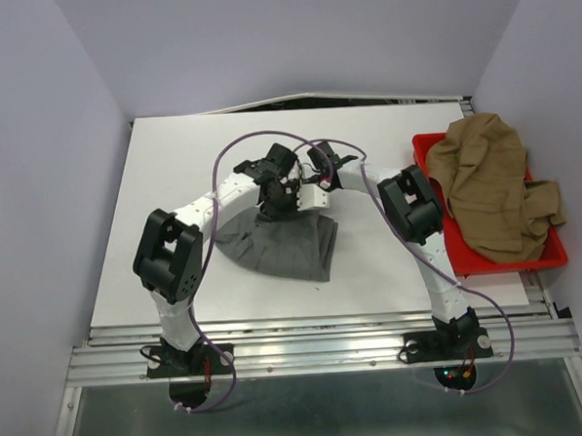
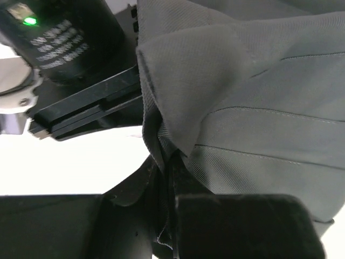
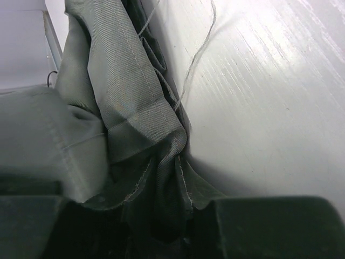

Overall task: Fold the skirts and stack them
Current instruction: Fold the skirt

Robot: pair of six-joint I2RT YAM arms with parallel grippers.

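grey skirt (image 1: 283,243) is seen spread in a rumpled fan near the middle of the white bench (image 1: 172,185), between the two arms. its far edge is gathered up where both claws meet. the left claw (image 2: 167,226) is clenched on a fold of that edge: in the left wrist view the cloth is pinched between the dark fingers and falls away to the right in stitched pleats. the right claw (image 3: 161,226) is likewise closed on the grey skirt, with a bunched hem caught between its fingers and bare bench seen beside it. a loose thread (image 3: 199,48) is trailed from the cloth across the bench. the two claws are held just beside each other over the skirt's far edge. tan skirt (image 1: 490,188) is heaped, crumpled, in the red tray (image 1: 508,264) at the right edge of the bench, spilling over the tray's far rim, well apart from the grey one.
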